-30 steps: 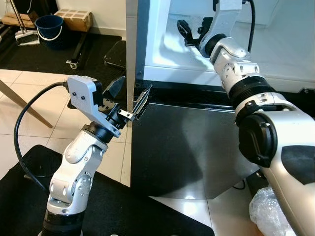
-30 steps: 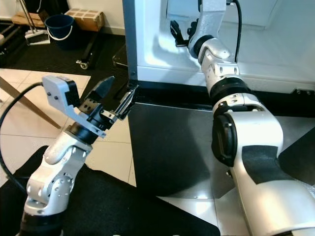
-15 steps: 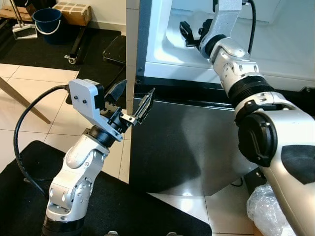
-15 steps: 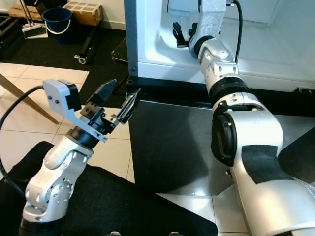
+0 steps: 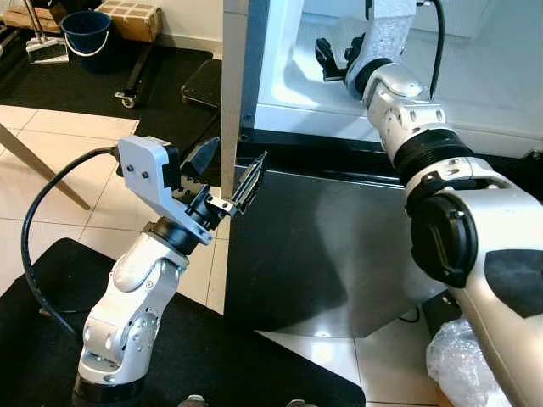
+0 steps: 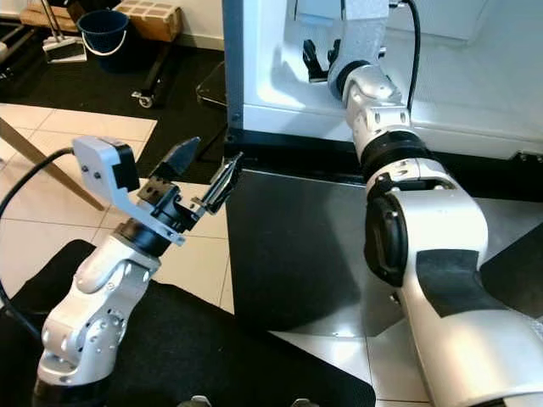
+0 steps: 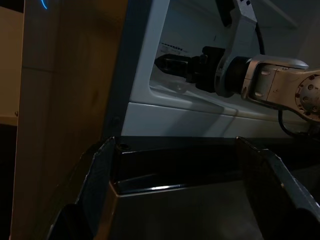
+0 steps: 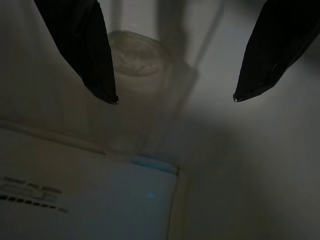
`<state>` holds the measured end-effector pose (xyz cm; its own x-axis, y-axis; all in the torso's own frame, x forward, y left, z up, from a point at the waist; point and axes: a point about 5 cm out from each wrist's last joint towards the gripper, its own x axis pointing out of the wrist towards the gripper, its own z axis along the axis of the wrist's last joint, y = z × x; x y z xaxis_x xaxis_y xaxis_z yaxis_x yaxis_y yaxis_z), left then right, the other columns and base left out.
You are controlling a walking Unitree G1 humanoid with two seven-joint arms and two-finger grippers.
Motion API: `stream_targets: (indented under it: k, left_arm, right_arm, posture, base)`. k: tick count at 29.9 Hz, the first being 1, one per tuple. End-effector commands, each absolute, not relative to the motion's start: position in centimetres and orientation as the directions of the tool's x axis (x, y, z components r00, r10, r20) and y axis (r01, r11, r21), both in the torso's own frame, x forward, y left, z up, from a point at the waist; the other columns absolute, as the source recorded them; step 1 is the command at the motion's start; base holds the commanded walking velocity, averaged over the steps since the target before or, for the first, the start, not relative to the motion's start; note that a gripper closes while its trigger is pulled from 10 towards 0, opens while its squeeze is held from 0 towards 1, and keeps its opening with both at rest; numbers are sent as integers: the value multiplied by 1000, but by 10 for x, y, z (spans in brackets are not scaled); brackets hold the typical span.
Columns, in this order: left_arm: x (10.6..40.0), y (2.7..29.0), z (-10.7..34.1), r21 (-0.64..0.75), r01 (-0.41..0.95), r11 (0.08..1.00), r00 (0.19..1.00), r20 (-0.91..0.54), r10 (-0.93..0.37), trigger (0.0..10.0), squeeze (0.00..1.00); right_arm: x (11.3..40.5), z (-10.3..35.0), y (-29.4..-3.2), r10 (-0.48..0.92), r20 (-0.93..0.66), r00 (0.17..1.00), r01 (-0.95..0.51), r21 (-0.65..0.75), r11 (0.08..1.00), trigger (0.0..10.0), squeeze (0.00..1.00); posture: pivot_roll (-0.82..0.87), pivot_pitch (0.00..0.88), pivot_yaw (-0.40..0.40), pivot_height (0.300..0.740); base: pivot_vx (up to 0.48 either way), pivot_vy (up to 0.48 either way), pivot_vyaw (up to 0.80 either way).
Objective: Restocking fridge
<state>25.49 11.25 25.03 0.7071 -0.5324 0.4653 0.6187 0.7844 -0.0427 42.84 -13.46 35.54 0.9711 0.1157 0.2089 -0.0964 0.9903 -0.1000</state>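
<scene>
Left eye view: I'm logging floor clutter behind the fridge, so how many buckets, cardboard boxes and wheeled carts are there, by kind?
Dark blue plastic bucket: 1
Brown cardboard box: 1
Black wheeled cart: 1
Total: 3

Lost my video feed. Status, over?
Right gripper open, empty, inside fridge. Left gripper open at fridge's front corner. Plastic bag on floor.

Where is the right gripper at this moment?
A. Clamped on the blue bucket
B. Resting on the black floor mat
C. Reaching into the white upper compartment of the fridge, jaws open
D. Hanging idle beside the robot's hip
C: the right gripper is extended into the white interior of the fridge, and the right wrist view shows its two black fingers spread apart with nothing gripped between them.
</scene>
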Motion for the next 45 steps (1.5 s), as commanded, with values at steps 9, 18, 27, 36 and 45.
stream_targets:
  k: [9,18,27,36,45]
  left_arm:
    - [251,110,250,-48,634,772,698,465,-545,10000,0]
    - [252,108,252,-44,641,767,691,468,-551,10000,0]
    - [254,109,253,-37,644,764,686,469,-556,10000,0]
    - [257,108,254,-27,652,757,675,476,-564,10000,0]
    - [261,103,259,-12,678,735,646,487,-588,10000,0]
  right_arm:
    - [431,334,-154,22,112,993,-7,-130,991,10000,0]
    - [431,334,-160,-1,113,994,16,-127,992,10000,0]
    - [430,337,-166,-20,126,992,30,-78,996,0,0]
    - [428,344,-178,-58,155,986,63,-25,998,10000,0]
    - [422,354,-210,-122,220,968,91,144,985,10000,0]
  posture:
    - [173,168,-98,740]
    - [172,161,-93,740]
    - [174,147,-85,740]
    - [169,124,-75,740]
    - [160,92,-53,740]
  base:
    - [0,0,0]
    - [0,0,0]
    - [0,0,0]
    - [0,0,0]
    - [0,0,0]
